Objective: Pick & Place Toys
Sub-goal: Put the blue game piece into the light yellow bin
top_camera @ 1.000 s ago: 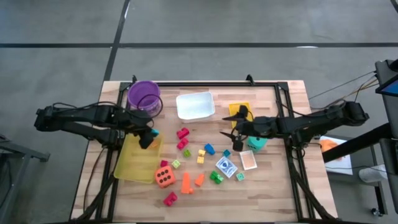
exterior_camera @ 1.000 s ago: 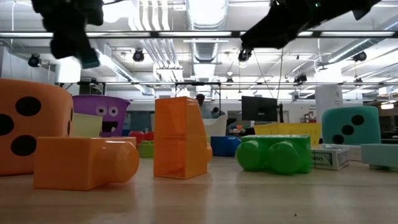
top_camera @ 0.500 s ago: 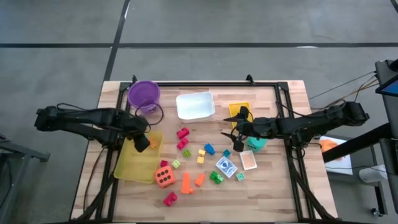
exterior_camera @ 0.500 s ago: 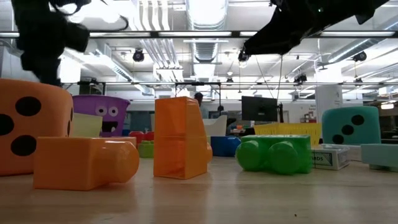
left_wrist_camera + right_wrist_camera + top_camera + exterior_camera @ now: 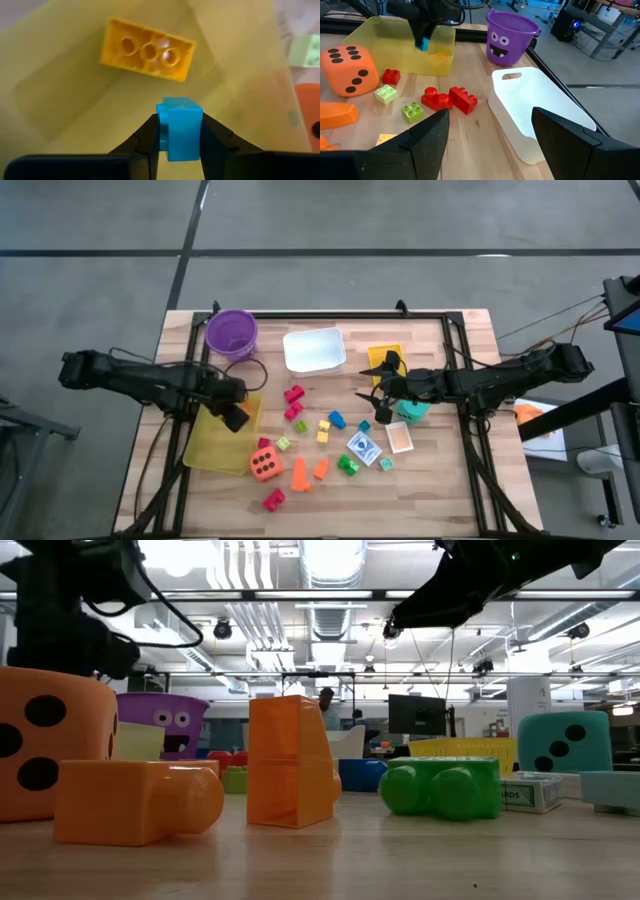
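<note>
Wood table (image 5: 440,480) w/ scattered toys; left gripper (image 5: 179,131) pinched blue block (image 5: 180,127) over yellow tray (image 5: 215,442), above yellow block (image 5: 147,49). Right gripper (image 5: 378,398) hovered spread, empty, near teal die (image 5: 414,409).

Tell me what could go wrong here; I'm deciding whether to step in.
The left gripper holds a blue block over the yellow tray. Dropped from here, it may bounce off the yellow brick already inside. Lowering further, the fingers could nudge the tray's right wall, beside the orange die.
</note>
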Robot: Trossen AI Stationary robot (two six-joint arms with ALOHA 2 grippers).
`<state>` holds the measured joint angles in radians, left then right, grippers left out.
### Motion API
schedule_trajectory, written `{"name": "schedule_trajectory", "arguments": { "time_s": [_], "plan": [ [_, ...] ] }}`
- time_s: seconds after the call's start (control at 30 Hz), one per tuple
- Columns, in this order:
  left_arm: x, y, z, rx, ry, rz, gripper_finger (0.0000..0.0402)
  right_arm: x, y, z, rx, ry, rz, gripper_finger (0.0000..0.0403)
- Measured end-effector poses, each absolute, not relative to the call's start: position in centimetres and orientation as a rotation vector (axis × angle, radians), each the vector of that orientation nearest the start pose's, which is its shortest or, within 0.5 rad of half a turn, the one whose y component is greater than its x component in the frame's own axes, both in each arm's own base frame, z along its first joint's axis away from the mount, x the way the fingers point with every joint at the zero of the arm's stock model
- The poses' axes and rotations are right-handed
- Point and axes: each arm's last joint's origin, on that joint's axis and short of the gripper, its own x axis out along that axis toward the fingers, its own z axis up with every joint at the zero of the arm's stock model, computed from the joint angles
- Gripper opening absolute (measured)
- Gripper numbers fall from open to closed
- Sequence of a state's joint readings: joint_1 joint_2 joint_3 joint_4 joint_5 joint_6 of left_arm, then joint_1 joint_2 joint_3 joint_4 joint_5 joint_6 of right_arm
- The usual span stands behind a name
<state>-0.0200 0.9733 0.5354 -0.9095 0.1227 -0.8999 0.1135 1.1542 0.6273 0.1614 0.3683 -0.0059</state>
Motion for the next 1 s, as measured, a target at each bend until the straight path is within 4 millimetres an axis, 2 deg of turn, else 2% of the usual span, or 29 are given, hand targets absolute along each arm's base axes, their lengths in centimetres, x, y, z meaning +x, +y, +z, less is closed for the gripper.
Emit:
{"name": "schedule_trajectory", "arguments": {
  "time_s": [0.33, 0.77, 1.0],
  "plan": [
    [13.6, -0.6, 15.6, -0.844, 1.344, 0.574, 0.0101, 24.3, 1.7, 24.0, -0.101, 0.358, -0.249, 0.0281],
    [14.4, -0.5, 14.8, -0.811, 1.365, 0.597, 0.0103, 24.3, 1.7, 23.8, -0.109, 0.363, -0.248, 0.0281],
    [14.7, -0.5, 14.6, -0.803, 1.359, 0.603, 0.0103, 24.2, 1.8, 22.8, 0.007, 0.381, -0.258, 0.0281]
  ]
}}
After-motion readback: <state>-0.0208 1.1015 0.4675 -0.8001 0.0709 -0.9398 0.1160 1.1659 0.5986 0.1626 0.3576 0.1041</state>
